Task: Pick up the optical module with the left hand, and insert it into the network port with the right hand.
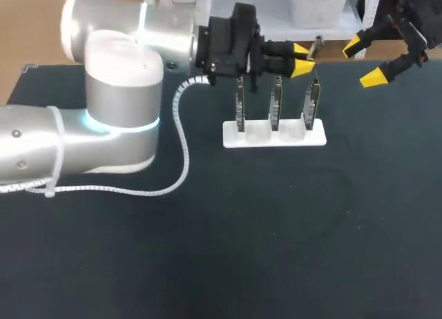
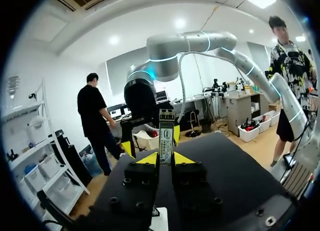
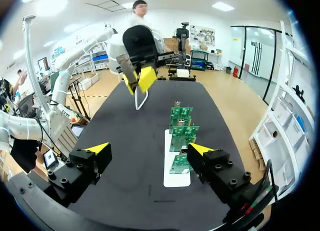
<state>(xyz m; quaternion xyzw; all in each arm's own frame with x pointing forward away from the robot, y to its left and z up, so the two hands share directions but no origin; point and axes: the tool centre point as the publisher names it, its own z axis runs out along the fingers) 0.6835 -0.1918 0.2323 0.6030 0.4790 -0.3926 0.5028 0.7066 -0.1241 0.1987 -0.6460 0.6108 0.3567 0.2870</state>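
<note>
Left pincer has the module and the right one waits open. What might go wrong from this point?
1. The optical module is slim and only partly clear of the left pincer, so the wide-open right pincer may take it askew or drop it at handover.
2. The left pincer hangs well above the green boards in the white holder; a low move may knock them.

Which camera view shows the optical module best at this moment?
The left wrist view: the optical module is close and clear there, held in the left gripper. The head view shows only a small end past the yellow tips. The right wrist view shows it far off, mostly hidden by that gripper.
</note>
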